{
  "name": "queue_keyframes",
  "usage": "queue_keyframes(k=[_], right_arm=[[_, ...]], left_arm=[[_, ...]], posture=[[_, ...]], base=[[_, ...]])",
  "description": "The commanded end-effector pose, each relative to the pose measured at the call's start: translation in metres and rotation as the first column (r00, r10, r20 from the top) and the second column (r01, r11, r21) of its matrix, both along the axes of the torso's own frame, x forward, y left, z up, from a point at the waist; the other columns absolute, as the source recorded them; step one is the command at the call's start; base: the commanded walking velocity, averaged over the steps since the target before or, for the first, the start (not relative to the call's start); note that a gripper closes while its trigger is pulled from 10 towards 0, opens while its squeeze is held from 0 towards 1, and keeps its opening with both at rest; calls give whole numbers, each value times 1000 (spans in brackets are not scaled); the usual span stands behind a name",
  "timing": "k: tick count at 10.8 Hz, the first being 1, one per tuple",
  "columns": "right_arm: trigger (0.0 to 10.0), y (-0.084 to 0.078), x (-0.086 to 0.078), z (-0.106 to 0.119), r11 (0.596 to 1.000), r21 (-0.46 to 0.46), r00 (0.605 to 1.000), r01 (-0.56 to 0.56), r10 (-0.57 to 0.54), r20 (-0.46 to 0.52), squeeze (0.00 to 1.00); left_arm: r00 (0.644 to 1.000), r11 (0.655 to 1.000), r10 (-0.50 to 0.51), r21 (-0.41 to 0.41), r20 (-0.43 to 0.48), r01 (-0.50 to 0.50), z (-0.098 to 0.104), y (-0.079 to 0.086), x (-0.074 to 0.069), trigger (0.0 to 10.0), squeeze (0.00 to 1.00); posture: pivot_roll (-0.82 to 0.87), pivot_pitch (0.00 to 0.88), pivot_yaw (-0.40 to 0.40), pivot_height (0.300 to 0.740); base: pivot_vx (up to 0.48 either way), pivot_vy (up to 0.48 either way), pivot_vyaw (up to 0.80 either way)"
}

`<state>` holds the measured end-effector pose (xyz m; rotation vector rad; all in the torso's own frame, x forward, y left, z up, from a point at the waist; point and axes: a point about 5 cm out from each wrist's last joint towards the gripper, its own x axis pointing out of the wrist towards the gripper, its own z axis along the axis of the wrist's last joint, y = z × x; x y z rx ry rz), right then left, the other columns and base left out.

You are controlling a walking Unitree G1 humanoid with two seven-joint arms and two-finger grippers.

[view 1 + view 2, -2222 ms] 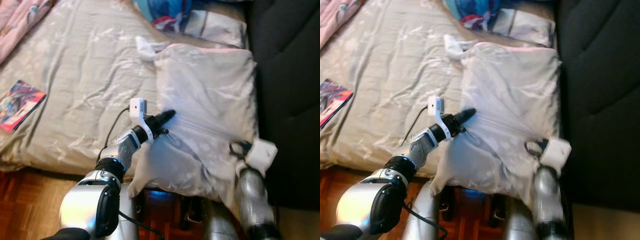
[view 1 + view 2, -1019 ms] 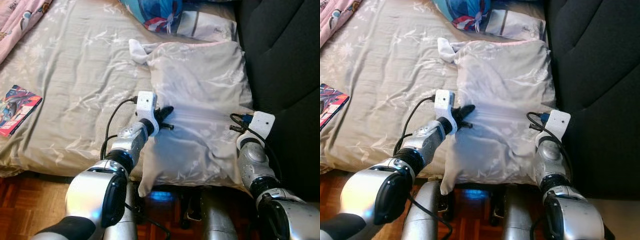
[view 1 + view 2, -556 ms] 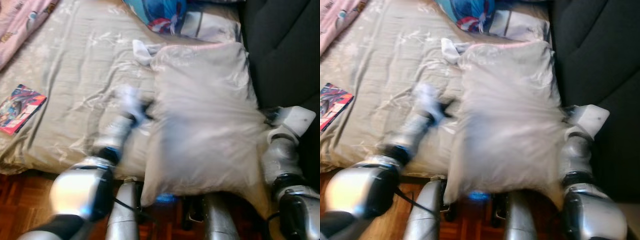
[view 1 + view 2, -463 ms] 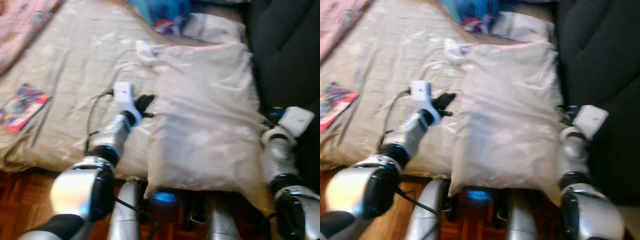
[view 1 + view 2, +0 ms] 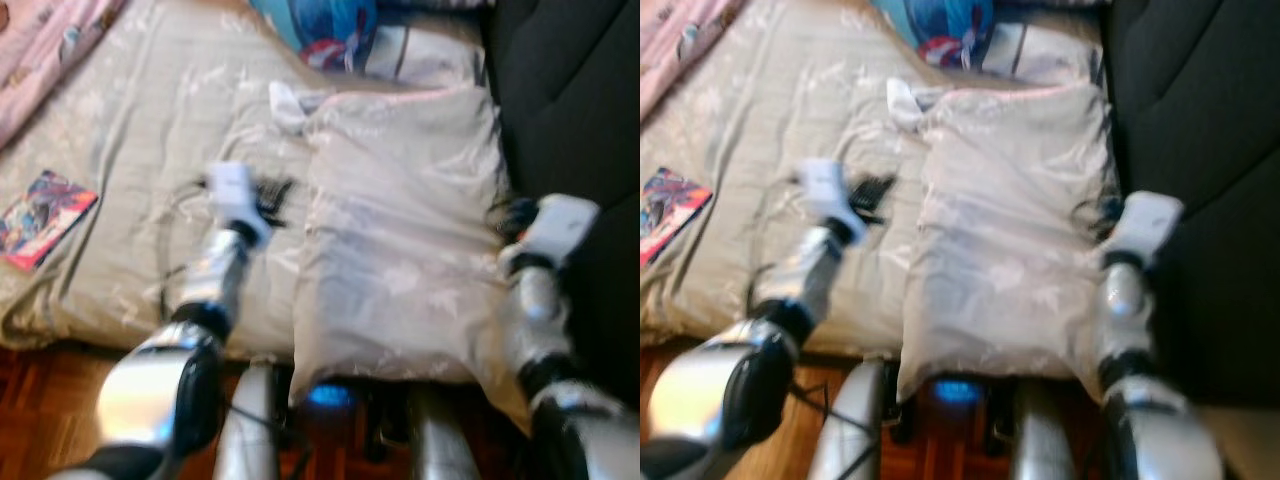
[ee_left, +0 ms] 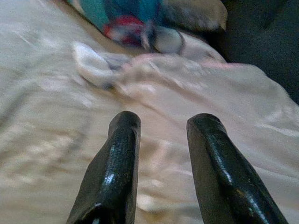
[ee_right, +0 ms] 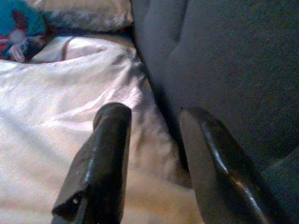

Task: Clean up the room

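The left gripper (image 6: 161, 140) hangs over the sheet (image 5: 130, 160) just beside the pillow's (image 5: 400, 230) left edge, its two black fingers (image 6: 119, 158) spread apart with nothing between them. The right gripper (image 7: 154, 140) sits at the pillow's right edge, where the pale cloth meets the dark sofa (image 5: 570, 100); its fingers (image 7: 105, 154) are also spread and empty, one over the pillow, the other over the sofa's side. Both arms show blurred in the head views, the left one (image 5: 215, 275) reaching up beside the pillow, the right one (image 5: 535, 300) along the pillow's right side.

The pillow lies flat on the bed, its near end hanging a little past the mattress edge above the wooden floor (image 5: 40, 400). Left of the pillow, well apart and near the bed's left edge, rests a colourful book (image 5: 45, 215). At the pillow's far left corner lies a small white sock (image 6: 93, 65), touching it. Beyond the pillow's far end sits a blue and red bundle (image 5: 330, 25) with another pale pillow (image 5: 430, 55) beside it, against the sofa. A pink blanket (image 5: 40, 40) covers the bed's far left corner.
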<state>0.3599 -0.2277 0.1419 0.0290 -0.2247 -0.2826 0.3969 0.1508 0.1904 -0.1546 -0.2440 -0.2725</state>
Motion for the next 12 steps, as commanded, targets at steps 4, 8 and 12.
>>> queue_keyframes(k=[4, 8, 12], right_arm=[[10000, -4, -44, -56, 997, 67, 996, 32, -26, -80, 0], [10000, 5, -50, -78, 994, 110, 983, 12, 8, -183, 0], [10000, 11, -62, -117, 983, 177, 915, -38, 106, -389, 0]], left_arm=[[968, 964, 240, 134, -76, -229, -63, 58, -38, 10000, 0], [929, 945, 301, 198, -215, -260, -103, 64, -56, 10000, 0], [780, 926, 370, 270, -506, -264, -169, 72, -95, 10000, 0]], posture=[[52, 245, 21, 683], [48, 173, 22, 740], [64, 105, -6, 740]], base=[[0, 0, 0], [0, 0, 0], [0, 0, 0]])
